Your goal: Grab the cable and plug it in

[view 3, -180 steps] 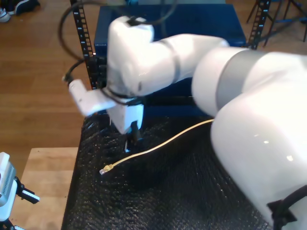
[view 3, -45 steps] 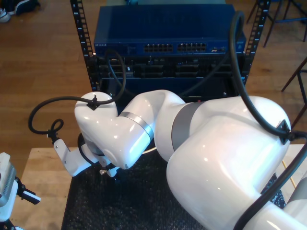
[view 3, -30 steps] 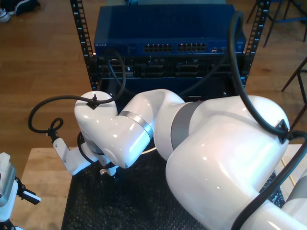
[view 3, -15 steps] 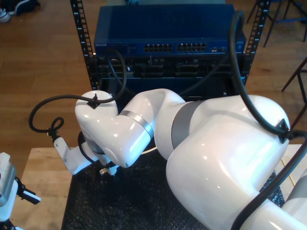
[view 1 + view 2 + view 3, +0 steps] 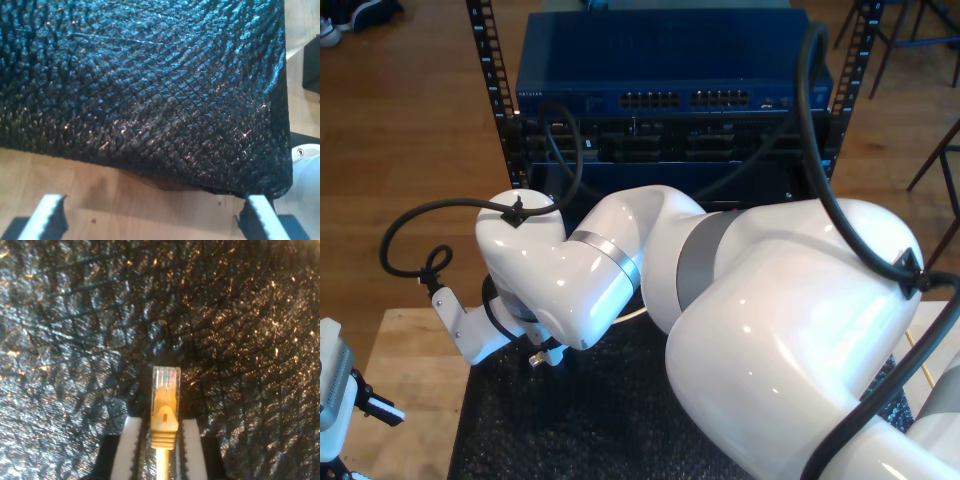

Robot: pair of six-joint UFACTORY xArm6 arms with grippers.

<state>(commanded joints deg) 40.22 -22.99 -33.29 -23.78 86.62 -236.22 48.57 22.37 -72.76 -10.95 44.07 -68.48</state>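
Second end effector (image 5: 157, 450) closing around the cable (image 5: 164, 427), just behind the clear plug (image 5: 165, 385), serrated white fingers (image 5: 131, 447) on both sides of the yellow boot. Plug pointing forward, just above the black textured mat (image 5: 60, 340). First end effector (image 5: 152, 217) wide open, holding nothing, over the wooden worktop (image 5: 100, 195) beside the mat edge. In the exterior view, blue network switch (image 5: 660, 75) in the rack behind.

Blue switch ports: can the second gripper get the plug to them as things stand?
Probably yes. My second gripper is closing on the cable behind its clear plug, which points forward over the black mat. The blue switch shows open ports facing the arm, nothing between; final alignment can't be judged.
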